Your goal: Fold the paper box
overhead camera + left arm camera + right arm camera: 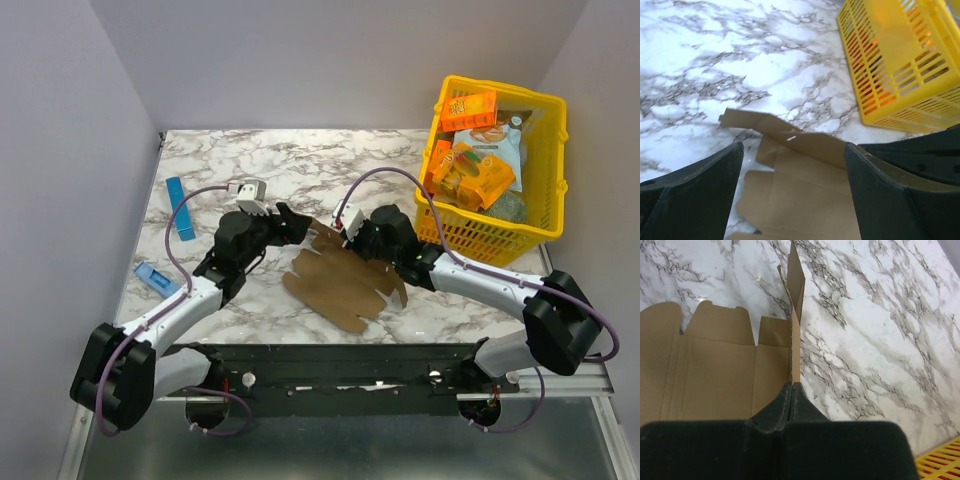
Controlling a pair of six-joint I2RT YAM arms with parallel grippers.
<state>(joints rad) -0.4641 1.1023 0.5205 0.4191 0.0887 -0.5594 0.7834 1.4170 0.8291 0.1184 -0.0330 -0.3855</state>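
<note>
From above, the paper box (345, 280) is a flat brown die-cut sheet on the marble desk (300, 160). It lies left of the yellow basket (480, 240) and a little nearer the arm bases than the basket. The right end effector (338, 228) sits between the basket and the sheet's far edge, clenched on a flap that stands up there. The left end effector (290, 222) is farther from the basket, just past that same flap, with its fingers spread and nothing between them. A slim blue bar (180, 208) lies well left of the basket, near the desk's left edge. Orange snack boxes (470, 108) fill the basket.

In the left wrist view, the two dark fingers (695, 195) stand wide apart, released. The brown sheet (805, 190) lies below and between them, with one flap edge lifted off the desk. The basket wall (900, 65) rises at the upper right, apart from the sheet.

In the right wrist view, the fingers (775, 415) are pressed together on a thin upright flap (796, 305) of the box. The rest of the sheet (715, 370) lies flat on the side away from the basket, whose corner (940, 460) shows at the lower right.
</note>
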